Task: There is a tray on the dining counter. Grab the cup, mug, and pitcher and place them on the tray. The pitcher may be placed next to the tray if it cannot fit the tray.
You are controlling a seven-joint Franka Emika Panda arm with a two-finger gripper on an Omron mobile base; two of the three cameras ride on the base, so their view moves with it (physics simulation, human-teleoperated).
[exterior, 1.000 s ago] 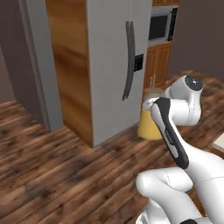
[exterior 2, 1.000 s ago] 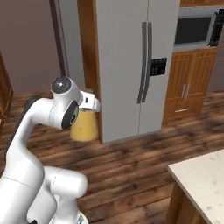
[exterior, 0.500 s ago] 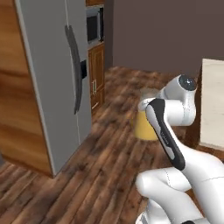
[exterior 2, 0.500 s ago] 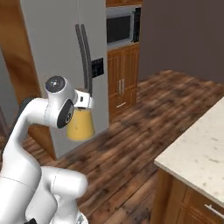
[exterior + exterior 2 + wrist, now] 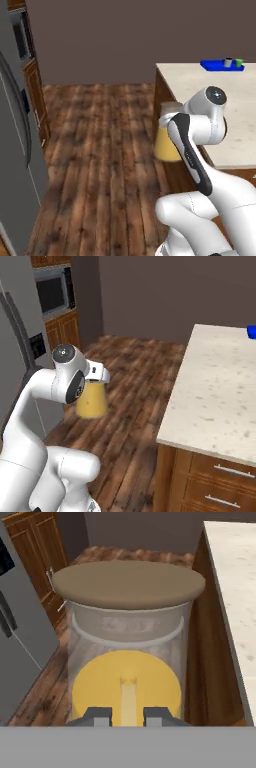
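In the hand view my gripper is shut on the pitcher, a clear carafe of yellow liquid with a round brown lid. I carry the pitcher in the air above the wood floor, beside the near end of the dining counter. From the right base view the pitcher hangs below the hand. At the counter's far end lies the blue tray, with the dark mug and the green cup standing on it.
A grey refrigerator stands at the left, with wooden cabinets and a microwave beyond it. Wood floor stretches between the refrigerator and the counter. The counter's front has drawers.
The whole picture has swung: the refrigerator slid off to the left and the dining counter with the tray came into view. The pitcher stays in my gripper.
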